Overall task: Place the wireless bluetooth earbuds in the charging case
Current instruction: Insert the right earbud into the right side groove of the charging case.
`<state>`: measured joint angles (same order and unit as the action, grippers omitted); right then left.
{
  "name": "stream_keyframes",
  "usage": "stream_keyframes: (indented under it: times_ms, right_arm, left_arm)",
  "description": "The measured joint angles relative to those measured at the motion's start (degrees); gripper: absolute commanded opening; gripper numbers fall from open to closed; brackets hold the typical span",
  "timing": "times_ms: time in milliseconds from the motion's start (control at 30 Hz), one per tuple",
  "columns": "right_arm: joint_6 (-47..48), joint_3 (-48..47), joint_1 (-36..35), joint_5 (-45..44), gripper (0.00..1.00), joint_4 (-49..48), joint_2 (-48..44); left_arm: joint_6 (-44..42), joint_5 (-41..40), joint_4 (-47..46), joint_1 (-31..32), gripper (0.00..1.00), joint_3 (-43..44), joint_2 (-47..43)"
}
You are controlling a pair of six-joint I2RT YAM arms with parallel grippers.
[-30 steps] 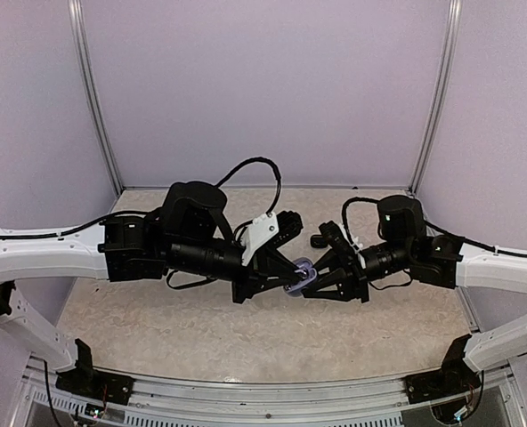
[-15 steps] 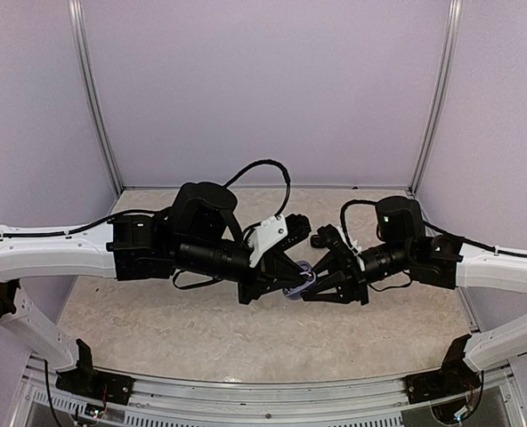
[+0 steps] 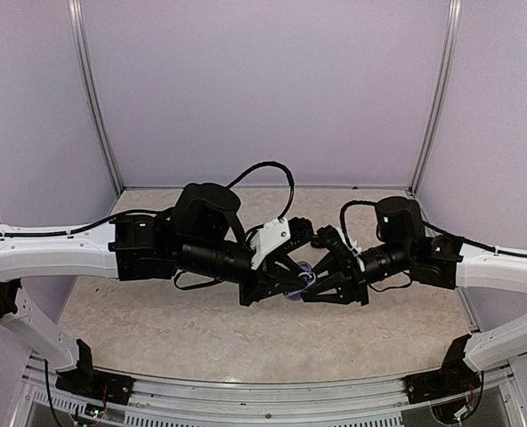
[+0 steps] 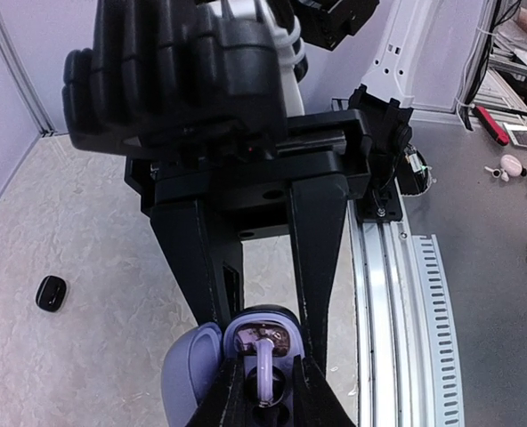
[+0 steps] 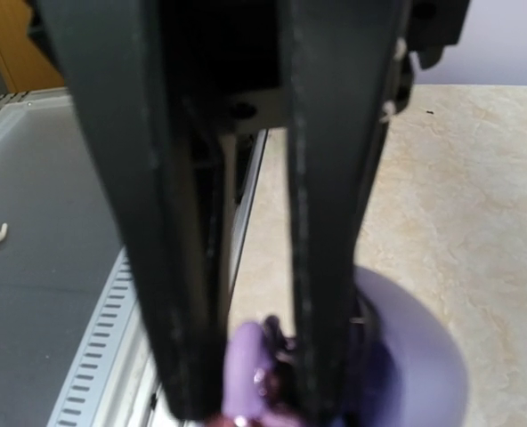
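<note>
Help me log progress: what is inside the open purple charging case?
One lilac earbud shows in the case, stem between the left gripper's fingers. Those fingers hide the rest of the interior.

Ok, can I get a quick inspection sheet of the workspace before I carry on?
Surface: beige marbled tabletop, no spills seen.
Job's things: lavender charging case, lid open, held between both arms; a lavender earbud stands in it.
Clutter: one small black object lying alone on the table, too small to identify.
Grippers: right gripper clamped on the case; left gripper flanks the earbud, grip unclear.
Cables: black cable loops above the left arm, away from the case.
Surroundings: pale purple walls; loose small parts on the grey surface beyond the rail.
</note>
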<state>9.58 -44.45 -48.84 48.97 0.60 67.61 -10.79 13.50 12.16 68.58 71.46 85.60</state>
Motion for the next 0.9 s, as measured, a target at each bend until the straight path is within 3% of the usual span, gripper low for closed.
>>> stream_keyframes:
  times_ms: [100, 900]
  right_arm:
    - [0.0, 0.0, 0.0, -0.1, 0.00, 0.0, 0.0]
    - [-0.1, 0.0, 0.0, -0.6, 0.00, -0.1, -0.1]
  left_arm:
    - [0.0, -0.2, 0.1, 0.1, 0.26, 0.0, 0.0]
    - [0.0, -3.0, 0.2, 0.3, 0.26, 0.0, -2.0]
